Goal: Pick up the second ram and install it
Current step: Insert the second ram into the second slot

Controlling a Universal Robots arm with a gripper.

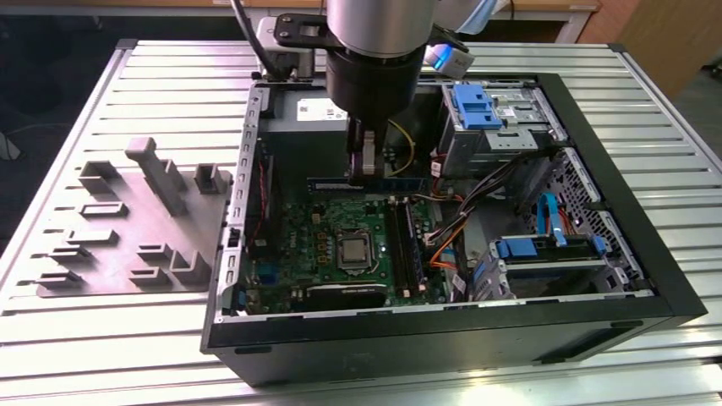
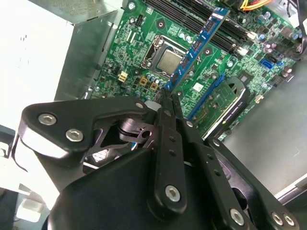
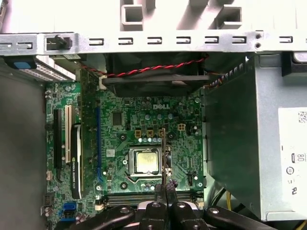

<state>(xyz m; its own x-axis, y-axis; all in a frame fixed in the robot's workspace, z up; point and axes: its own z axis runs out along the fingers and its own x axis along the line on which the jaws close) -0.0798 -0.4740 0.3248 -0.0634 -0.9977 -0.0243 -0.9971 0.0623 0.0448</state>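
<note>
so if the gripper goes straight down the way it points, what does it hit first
Probably the second ram in the gripper touches first, meeting the green motherboard beside the CPU, crosswise to the memory slots. Depth is unclear.

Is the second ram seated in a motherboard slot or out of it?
Out. The gripper is shut on the second ram, holding it above the motherboard, not seated.

Hand grips second ram above mobo in open PC case.
</note>
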